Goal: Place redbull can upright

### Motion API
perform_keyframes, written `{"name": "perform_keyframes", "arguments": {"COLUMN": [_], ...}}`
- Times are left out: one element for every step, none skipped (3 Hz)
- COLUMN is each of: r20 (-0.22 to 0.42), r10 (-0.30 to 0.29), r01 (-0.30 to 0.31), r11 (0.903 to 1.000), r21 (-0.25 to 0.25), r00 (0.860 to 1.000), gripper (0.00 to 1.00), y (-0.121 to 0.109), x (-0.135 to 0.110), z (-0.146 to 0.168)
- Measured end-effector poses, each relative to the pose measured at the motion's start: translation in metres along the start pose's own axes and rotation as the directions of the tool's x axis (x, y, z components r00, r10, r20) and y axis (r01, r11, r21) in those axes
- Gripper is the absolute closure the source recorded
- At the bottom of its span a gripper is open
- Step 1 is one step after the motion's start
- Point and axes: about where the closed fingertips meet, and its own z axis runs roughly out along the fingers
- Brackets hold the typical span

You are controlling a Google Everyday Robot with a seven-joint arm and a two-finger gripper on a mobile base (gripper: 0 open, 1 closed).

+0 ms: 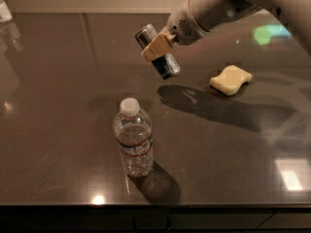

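The redbull can (163,57) is a slim silver can with dark blue panels. It hangs tilted in the air above the dark table (58,106), its top up-left and its base down-right. My gripper (156,46) is shut on the can's middle, with a tan finger pad (154,47) across it. The arm reaches in from the upper right. The can's shadow lies on the table below and to the right.
A clear plastic water bottle (133,140) with a white cap stands upright in front of the can, nearer the table's front edge. A pale yellow sponge (231,79) lies to the right. A white object (4,11) sits at the far left corner.
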Motion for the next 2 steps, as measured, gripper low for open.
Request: {"name": "perform_keyframes", "arguments": {"r20": [0.16, 0.297], "r10": [-0.014, -0.002], "r01": [0.015, 0.005], "r11": [0.9999, 0.9999], "r21": [-0.004, -0.011], "r00": [0.987, 0.955], "gripper": [1.0, 1.0], "y": [0.006, 0.0065], "x": [-0.0045, -0.0044], "z": [-0.004, -0.0093]}}
